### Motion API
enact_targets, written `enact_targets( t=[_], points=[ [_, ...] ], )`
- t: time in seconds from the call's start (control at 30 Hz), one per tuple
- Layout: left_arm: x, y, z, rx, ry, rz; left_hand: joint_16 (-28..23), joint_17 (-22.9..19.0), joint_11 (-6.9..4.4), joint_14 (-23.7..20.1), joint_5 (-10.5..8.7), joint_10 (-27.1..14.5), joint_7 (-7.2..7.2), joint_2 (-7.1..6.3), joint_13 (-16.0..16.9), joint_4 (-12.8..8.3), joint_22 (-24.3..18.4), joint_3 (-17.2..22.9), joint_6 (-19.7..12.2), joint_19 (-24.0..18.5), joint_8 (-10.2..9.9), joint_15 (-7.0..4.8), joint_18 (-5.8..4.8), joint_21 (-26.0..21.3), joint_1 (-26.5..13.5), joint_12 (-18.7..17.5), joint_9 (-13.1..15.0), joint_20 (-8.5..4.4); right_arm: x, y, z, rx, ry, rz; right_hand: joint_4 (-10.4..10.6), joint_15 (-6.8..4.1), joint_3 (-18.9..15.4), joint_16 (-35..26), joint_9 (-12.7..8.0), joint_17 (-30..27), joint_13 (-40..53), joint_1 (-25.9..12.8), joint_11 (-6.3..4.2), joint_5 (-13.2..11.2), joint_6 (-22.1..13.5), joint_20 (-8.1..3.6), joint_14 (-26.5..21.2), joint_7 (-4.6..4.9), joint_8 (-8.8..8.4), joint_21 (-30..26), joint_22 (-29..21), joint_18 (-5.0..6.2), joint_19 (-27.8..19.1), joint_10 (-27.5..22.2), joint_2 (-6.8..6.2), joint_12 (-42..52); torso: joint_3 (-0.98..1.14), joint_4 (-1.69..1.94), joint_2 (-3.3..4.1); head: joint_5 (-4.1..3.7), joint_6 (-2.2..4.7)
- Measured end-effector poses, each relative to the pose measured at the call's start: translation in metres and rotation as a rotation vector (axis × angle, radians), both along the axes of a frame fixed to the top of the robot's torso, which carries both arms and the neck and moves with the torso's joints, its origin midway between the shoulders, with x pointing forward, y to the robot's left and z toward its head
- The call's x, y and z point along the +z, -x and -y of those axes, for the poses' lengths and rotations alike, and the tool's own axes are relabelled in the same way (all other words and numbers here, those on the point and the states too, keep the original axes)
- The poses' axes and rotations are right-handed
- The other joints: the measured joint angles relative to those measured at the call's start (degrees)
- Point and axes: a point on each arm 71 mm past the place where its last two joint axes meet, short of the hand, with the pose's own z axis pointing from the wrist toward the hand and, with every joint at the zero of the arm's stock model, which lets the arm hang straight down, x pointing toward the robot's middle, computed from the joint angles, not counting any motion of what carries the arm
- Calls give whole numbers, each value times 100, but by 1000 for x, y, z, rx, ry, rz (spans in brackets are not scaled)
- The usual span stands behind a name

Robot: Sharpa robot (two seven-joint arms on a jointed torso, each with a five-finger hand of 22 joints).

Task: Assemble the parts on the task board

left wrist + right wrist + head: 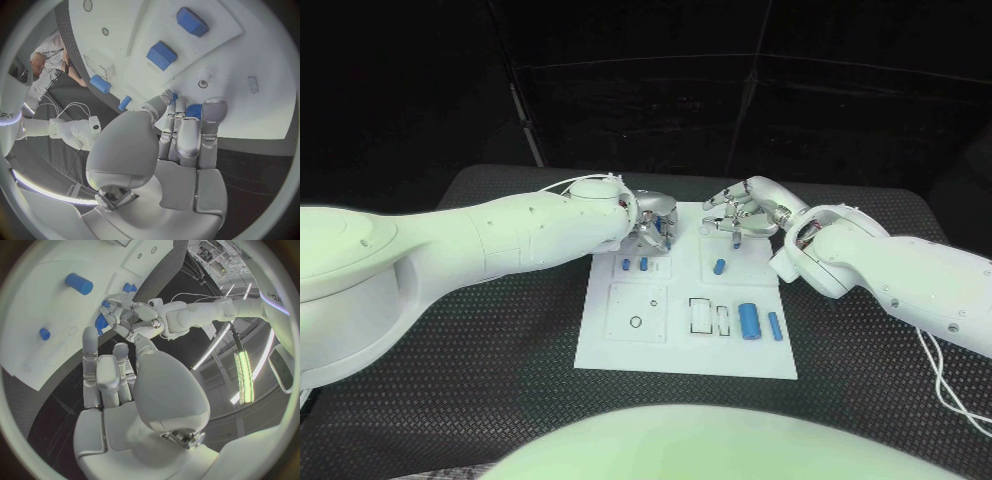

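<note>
The white task board [687, 345] lies in the middle of the table. My left hand [651, 226] hovers over its far left corner, fingers drawn together around a small blue part [194, 109], also seen as the blue part [100, 323] under the left hand [128, 315]. My right hand [738, 214] is over the far right corner, fingers apart [103, 371] and holding nothing. Two small blue parts [626, 265] sit near the left hand, two blue parts lie below the right hand, and two longer blue parts [750, 320] lie at the board's right side.
Empty slots and recesses [700, 315] mark the board's near half. Black textured table [473, 400] surrounds the board on all sides. Both white forearms reach in from the sides over the far half of the table.
</note>
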Motion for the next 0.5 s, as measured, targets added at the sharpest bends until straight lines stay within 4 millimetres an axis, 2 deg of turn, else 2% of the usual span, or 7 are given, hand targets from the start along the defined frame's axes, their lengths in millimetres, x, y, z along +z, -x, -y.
enact_targets(
  t=[0.37,0.5],
  points=[
    [-2,4,-7,-1,25,20,24,-18,32,8,0,68,44,21,-17,-36,119,110,78,20,-111,-7,0,74,22,-113,-3,-20,0,0,0,-1,1,0,0,0,0,0,0,0,-1,0,0,0,0,0,0,0,0,0,0,0,0,0,0,0,-2,1,-3,1,6],
    [-2,7,-13,1,35,24,24,-50,11,8,0,89,46,21,-17,-49,119,143,80,20,-136,-7,0,73,22,-141,-3,-19,0,-1,1,-3,2,0,0,0,0,0,0,-1,0,0,0,0,0,0,0,0,0,0,0,0,0,0,0,0,-2,6,-5,-1,15]
  ],
)
